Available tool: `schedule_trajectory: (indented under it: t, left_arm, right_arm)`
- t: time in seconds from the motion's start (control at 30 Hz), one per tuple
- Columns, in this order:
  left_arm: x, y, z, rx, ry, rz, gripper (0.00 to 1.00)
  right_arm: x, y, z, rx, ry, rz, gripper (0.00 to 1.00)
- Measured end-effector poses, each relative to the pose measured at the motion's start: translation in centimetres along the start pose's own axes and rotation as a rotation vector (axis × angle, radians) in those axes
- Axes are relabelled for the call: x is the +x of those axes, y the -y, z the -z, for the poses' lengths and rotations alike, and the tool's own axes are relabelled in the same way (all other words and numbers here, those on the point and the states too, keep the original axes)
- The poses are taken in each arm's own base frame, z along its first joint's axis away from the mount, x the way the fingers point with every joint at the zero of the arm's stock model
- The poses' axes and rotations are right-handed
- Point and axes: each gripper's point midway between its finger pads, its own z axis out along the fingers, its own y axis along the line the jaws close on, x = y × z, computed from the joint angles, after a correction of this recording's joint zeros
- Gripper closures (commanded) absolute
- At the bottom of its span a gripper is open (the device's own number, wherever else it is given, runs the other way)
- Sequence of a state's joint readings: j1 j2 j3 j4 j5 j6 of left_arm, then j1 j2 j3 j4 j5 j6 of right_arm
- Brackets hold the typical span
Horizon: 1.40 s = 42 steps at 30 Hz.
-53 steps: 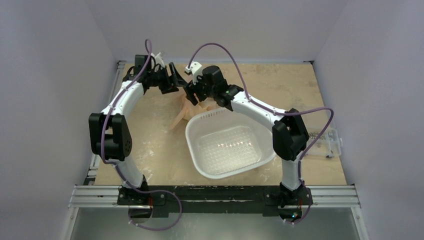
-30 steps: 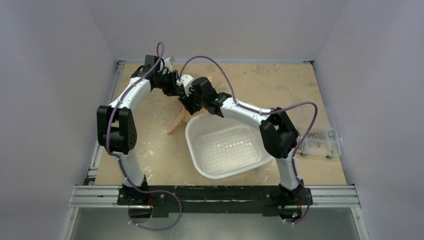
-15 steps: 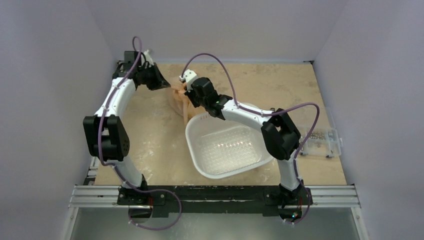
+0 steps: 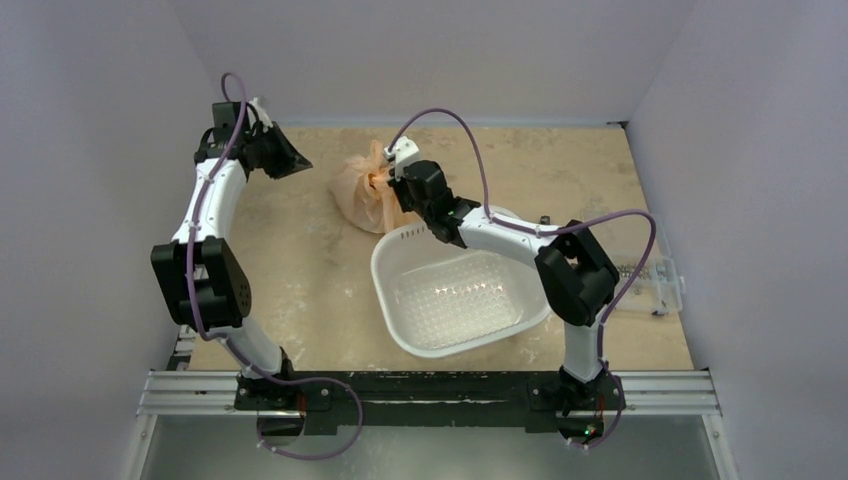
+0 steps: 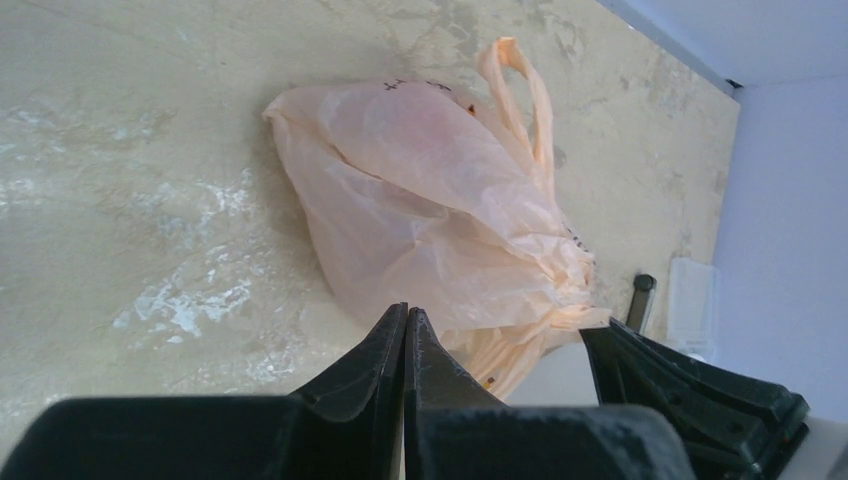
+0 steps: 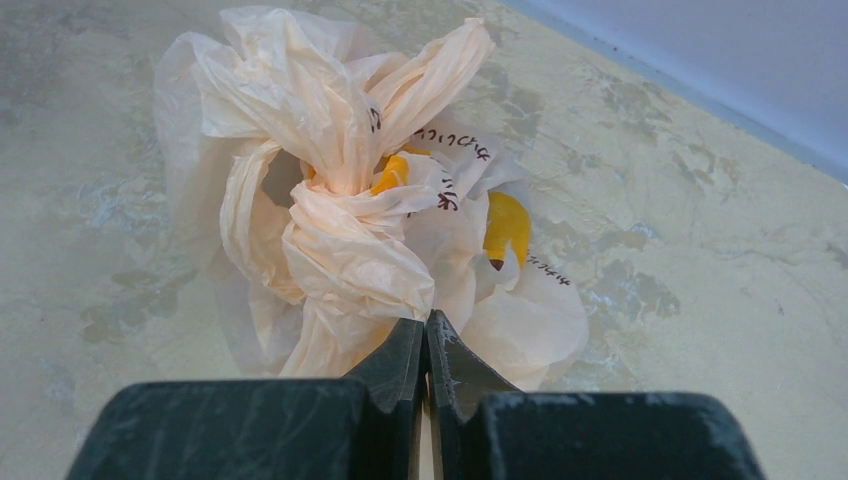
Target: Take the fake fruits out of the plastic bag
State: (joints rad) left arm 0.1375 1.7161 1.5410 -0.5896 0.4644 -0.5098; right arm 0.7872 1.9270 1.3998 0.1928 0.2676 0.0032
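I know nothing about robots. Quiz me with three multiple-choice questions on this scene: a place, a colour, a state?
1. The plastic bag lies: A on the table beside the white basin; B inside the basin; C on the floor.
2. Colour peeking from the bag: A blue; B yellow; C green.
3. The left gripper is: A wide open; B holding the bag; C shut, empty.
Answers: A, it rests outside the rim; B, a yellow fruit shows between folds; C, fingers meet on nothing.
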Motion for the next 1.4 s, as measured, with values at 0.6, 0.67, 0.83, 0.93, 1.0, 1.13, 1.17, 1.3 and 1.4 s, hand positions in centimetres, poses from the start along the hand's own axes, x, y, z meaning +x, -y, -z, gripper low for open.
schedule_trajectory:
  t: [0.6, 0.67, 0.83, 0.93, 1.0, 1.13, 1.17, 1.3, 1.4]
  left_arm:
    - [6.3, 5.3, -4.1, 0.054, -0.14, -0.263, 0.32]
    - [6.6, 4.6, -4.5, 0.028, -0.153, -0.273, 0.47]
    - [6.6, 3.4, -4.9, -0.015, -0.166, -0.282, 0.99]
    - [6.0, 3.1, -4.5, -0.02, -0.158, -0.266, 1.0]
    - [5.2, 2.5, -3.9, -0.023, -0.142, -0.235, 1.0]
    - [2.0, 0.7, -1.3, -0.027, -0.057, -0.135, 1.0]
    - [1.3, 0.3, -0.7, -0.029, -0.036, -0.119, 1.0]
    - [-0.6, 0.0, 0.3, -0.008, 0.02, -0.086, 1.0]
    - [-0.2, 0.8, 0.0, 0.032, 0.002, -0.073, 1.0]
  right_arm:
    - [0.2, -3.7, 0.6, -0.255, -0.029, 0.085, 1.0]
    - [0.2, -3.8, 0.6, -0.26, -0.029, 0.088, 1.0]
    - [0.2, -3.7, 0.6, -0.258, -0.029, 0.094, 1.0]
    - [0.0, -3.5, 0.5, -0.244, -0.02, 0.09, 1.0]
    - [-0.2, -3.3, 0.4, -0.225, -0.009, 0.068, 1.0]
    - [0.0, -1.6, 0.9, -0.198, 0.014, -0.086, 1.0]
    - [0.1, -0.4, 1.3, -0.191, 0.023, -0.17, 1.0]
    - [1.3, 5.8, 1.7, -0.149, 0.062, -0.415, 1.0]
    - [2.0, 9.0, 1.2, -0.105, 0.066, -0.491, 0.95]
